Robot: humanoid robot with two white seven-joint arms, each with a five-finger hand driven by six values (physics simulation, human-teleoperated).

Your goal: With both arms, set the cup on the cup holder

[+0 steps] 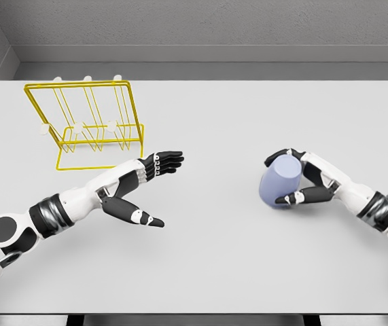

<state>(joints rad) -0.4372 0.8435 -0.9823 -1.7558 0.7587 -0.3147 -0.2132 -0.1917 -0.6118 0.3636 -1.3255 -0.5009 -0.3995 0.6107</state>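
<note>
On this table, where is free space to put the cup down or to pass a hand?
The widest bare patch of the table lies between the open left robot hand and the right robot hand, which grips the blue cup. The far right, behind the cup, is also bare. It is crowded at the far left, where the yellow cup holder stands.
</note>
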